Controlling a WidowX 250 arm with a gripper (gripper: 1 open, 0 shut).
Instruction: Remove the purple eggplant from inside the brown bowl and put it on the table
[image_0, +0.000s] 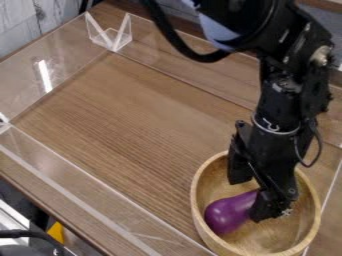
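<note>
- down at the five o'clock corner of the table (147, 110) sits the brown bowl (214, 236), wide and shallow, its rim cut by the bottom edge of the view
- inside the bowl lies the purple eggplant (230, 211), toward the bowl's seven o'clock side, fat end pointing to eight o'clock
- black gripper (262, 196) hangs straight down into the bowl, its jaws spread wide with the eggplant's narrow end between them
- one fingertip (277, 208) stands just at the eggplant's three o'clock end; whether it touches is hard to tell from this angle
- clear acrylic walls (54, 70) border the table at nine and twelve o'clock
</note>
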